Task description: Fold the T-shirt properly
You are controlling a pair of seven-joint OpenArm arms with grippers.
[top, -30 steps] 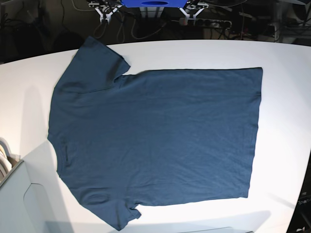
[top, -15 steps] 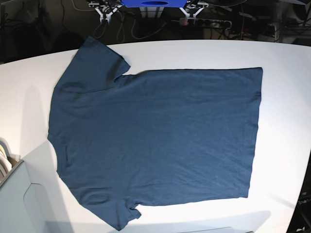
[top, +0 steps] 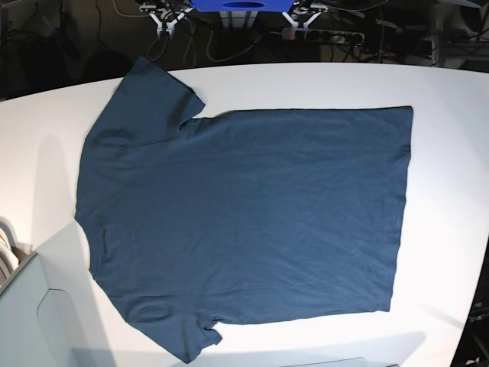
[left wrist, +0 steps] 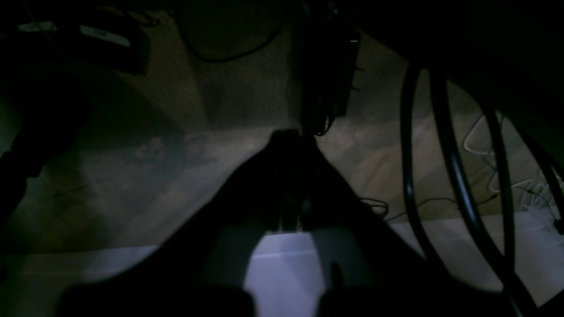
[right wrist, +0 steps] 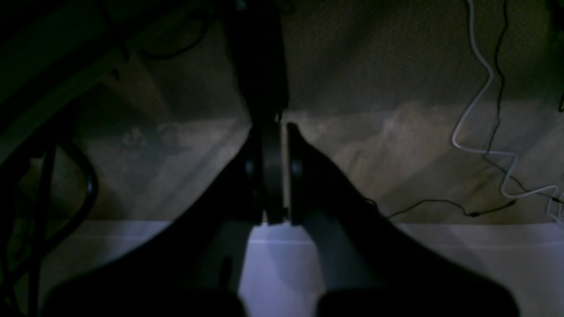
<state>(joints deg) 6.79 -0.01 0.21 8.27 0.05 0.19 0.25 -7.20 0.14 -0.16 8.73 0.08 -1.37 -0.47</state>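
The T-shirt (top: pixel 252 218) is dark navy and lies flat, spread out on the white table (top: pixel 451 168) in the base view. Its collar side faces left and its straight hem runs down the right. One sleeve points to the far left corner, the other to the near left. In the left wrist view my left gripper (left wrist: pixel 291 137) is shut and holds nothing, hanging over dim floor beyond the table's edge. My right gripper (right wrist: pixel 275 128) is likewise shut and holds nothing in the right wrist view. Neither wrist view shows the shirt.
Behind the table's far edge are a blue block (top: pixel 237 4), dark cables and a power strip (top: pixel 328 34). A pale grey box edge (top: pixel 27 306) stands at the near left. Thick black cables (left wrist: pixel 440 167) hang beside my left gripper, and a white wire (right wrist: pixel 480 110) lies on the floor.
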